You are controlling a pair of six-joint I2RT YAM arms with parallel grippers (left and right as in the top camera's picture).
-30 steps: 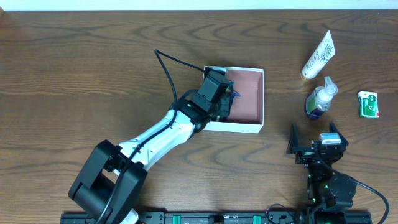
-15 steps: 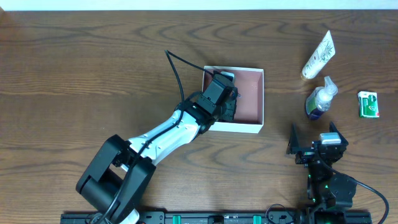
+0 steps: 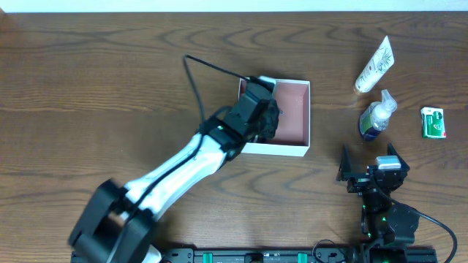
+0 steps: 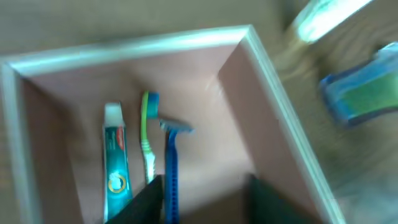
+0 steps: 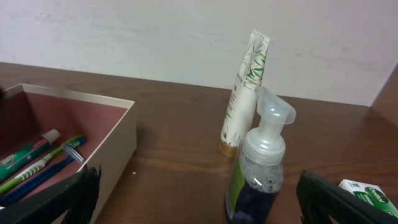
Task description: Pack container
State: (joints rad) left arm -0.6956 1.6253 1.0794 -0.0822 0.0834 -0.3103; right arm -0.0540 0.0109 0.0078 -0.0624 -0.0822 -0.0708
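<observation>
**Inspector:** Jaws?

**Assistant:** The left gripper (image 4: pixel 204 183) has its jaws parted over the container (image 3: pixel 282 150) and clasps nothing. The right gripper (image 5: pixel 198 180) is spread wide and empty.

**Inspector:** Container?

**Assistant:** Square, white-walled, reddish-brown inside, mid-table on the far side. It holds one toothpaste tube (image 4: pixel 115 162), one green toothbrush (image 4: pixel 148 137) and one blue razor (image 4: pixel 171 155), side by side. To its right stand one white tube (image 3: pixel 374 64), one pump bottle (image 3: pixel 377 117) and one green packet (image 3: pixel 433 122).

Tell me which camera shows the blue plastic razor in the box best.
Left wrist: the blue plastic razor lies in plain view from above, beside a green toothbrush. The right wrist view catches it low and slantwise; overhead, the left arm hides it.
</observation>
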